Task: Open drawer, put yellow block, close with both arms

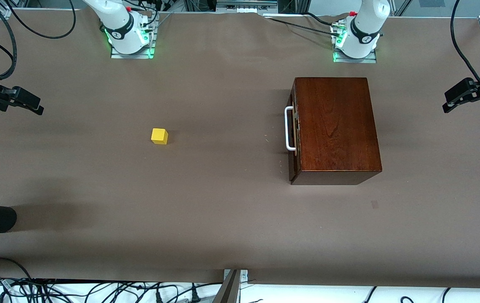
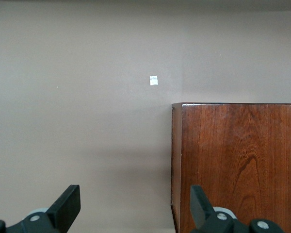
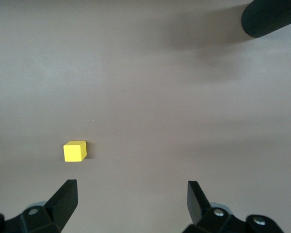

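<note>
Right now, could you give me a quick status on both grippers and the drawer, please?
Left gripper and right gripper open, empty, waiting at the table's ends. Drawer shut; yellow block on the table, untouched. Nothing in the way.

You've got one yellow block [image 1: 159, 136] and one box [image 1: 335, 126] with a single drawer [image 1: 293, 130] (shut). Two arms, two grippers: left gripper [image 1: 460, 97], right gripper [image 1: 23, 102].

Two white arms, rounded glossy shells. Green light glows at both bases, on grey metal plates. Black band with round logo rings each lower joint; small red tab above. Black cables trail off both. Left gripper [image 1: 471, 96] matte black, blocky; right gripper [image 1: 21, 101] same. Wedge-shaped black fingers [image 3: 64, 199], silver screws at mounts.
</note>
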Tool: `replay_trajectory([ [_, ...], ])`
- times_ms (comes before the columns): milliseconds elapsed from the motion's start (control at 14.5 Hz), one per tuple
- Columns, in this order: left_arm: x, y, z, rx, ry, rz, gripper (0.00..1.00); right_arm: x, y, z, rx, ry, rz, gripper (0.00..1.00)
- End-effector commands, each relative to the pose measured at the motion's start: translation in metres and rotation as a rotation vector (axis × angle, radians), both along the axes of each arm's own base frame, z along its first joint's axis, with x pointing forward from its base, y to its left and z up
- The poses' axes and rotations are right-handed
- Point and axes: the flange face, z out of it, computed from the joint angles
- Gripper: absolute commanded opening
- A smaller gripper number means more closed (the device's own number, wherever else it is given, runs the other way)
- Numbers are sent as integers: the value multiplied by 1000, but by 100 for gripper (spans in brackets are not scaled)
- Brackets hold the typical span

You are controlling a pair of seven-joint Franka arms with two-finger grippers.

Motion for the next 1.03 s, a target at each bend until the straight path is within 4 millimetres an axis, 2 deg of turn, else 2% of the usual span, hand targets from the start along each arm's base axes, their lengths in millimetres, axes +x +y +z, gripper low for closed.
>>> replay_trajectory([
  [0,4,12,6,-29,-47,6,100,3,0,3,0,-5,3,100],
  [964,6,15,8,-32,-51,26,100,3,2,2,2,-2,6,100],
])
